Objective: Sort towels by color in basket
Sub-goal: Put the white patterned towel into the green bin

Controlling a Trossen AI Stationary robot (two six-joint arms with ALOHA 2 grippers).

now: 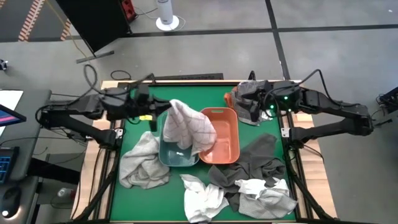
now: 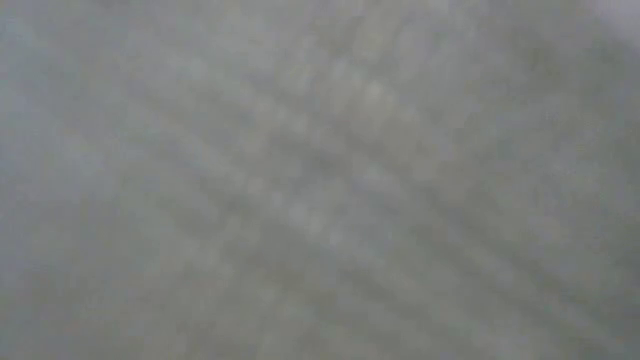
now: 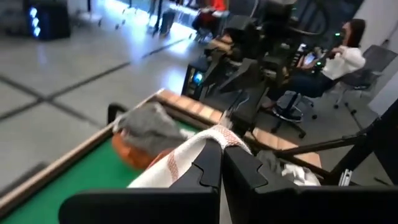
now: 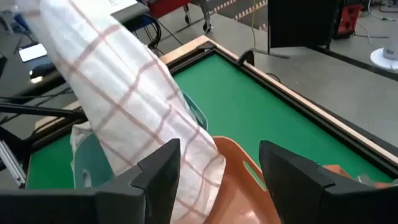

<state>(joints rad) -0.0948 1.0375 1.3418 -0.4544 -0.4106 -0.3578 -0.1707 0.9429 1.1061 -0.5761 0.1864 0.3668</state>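
A white towel with reddish checks (image 1: 191,127) hangs from my left gripper (image 1: 165,112), which is shut on it over the table's middle. The towel's lower part drapes over a teal basket (image 1: 174,155) and an orange basket (image 1: 225,138). In the right wrist view the same towel (image 4: 124,93) hangs in front of my right gripper (image 4: 217,168). That gripper (image 1: 254,111) is open and holds nothing, and it stands at the far right beside a grey patterned towel (image 1: 247,93) that lies on a rust-orange one (image 1: 228,98). My left gripper pinches a bunched fold of the checked towel at its upper end (image 3: 216,138) between its two shut fingers. The fingers come in about level from the table's left. The cloth hangs slack below them, its lower part (image 1: 202,144) lying across the two baskets' rims.
A light grey towel (image 1: 144,163) lies at the near left. A dark grey towel (image 1: 256,163) and two white towels (image 1: 202,198) (image 1: 268,194) lie at the near right. Cloth close to the lens blocks the low view. A seated person (image 3: 339,59) is beyond the table.
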